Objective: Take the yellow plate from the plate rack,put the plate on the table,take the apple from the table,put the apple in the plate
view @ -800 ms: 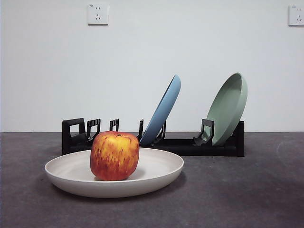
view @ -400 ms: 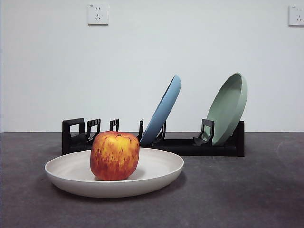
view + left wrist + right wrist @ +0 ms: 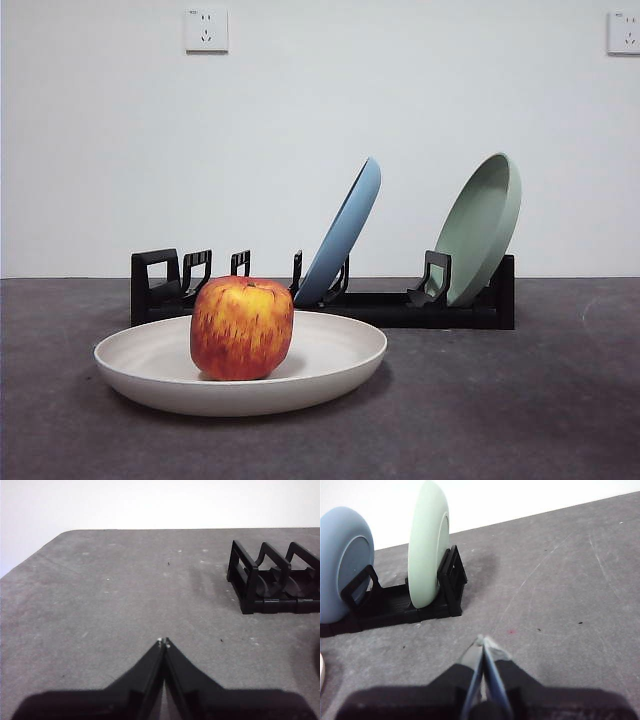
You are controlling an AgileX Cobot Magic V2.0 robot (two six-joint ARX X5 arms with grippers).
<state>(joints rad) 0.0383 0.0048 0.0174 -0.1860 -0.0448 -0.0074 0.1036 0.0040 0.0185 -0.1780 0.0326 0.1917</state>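
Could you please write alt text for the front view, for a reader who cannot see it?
A red-and-yellow apple sits in a wide cream plate on a dark grey table. Behind it, a black plate rack holds a light blue plate and a pale green plate, both leaning. No gripper shows.

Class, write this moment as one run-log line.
apple: in yellow plate | plate: on table, before plate rack | left gripper: shut, empty | right gripper: shut, empty
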